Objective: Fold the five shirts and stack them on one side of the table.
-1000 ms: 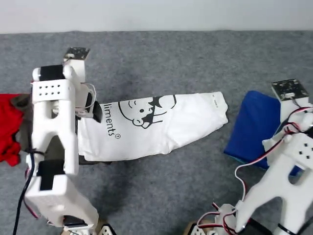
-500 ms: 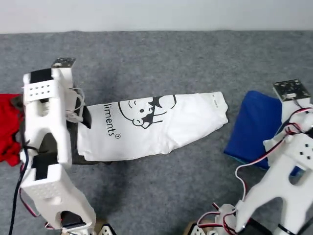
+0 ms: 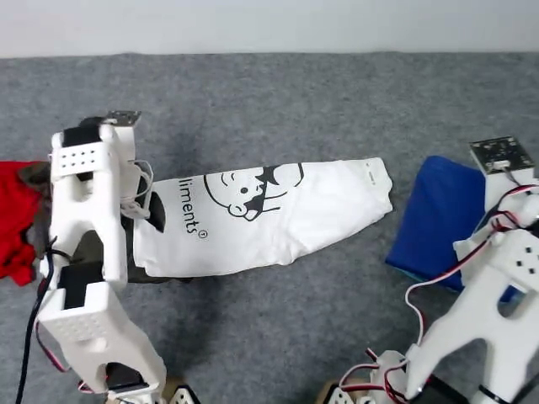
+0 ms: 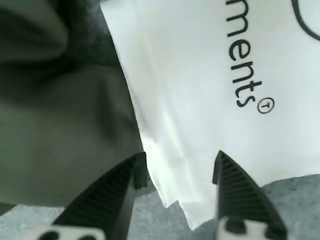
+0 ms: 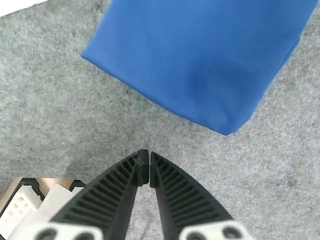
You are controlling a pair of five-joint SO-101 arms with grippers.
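Grey felt tabletop: white printed cotton shirt, part-folded, lies at ctr, its edge over a dark olive garment. Left gripper, fingers apart, is set astride that edge; only white cloth should be pinched, w/ both layers. Right gripper, fingers together, is held beside folded blue shirt.

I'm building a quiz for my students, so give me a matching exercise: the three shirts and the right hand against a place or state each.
1 white shirt
2 blue shirt
3 red shirt
4 right hand

A shut
B far left, bunched up
C middle, print showing
D on the right, folded flat

Pairs: 1-C, 2-D, 3-B, 4-A
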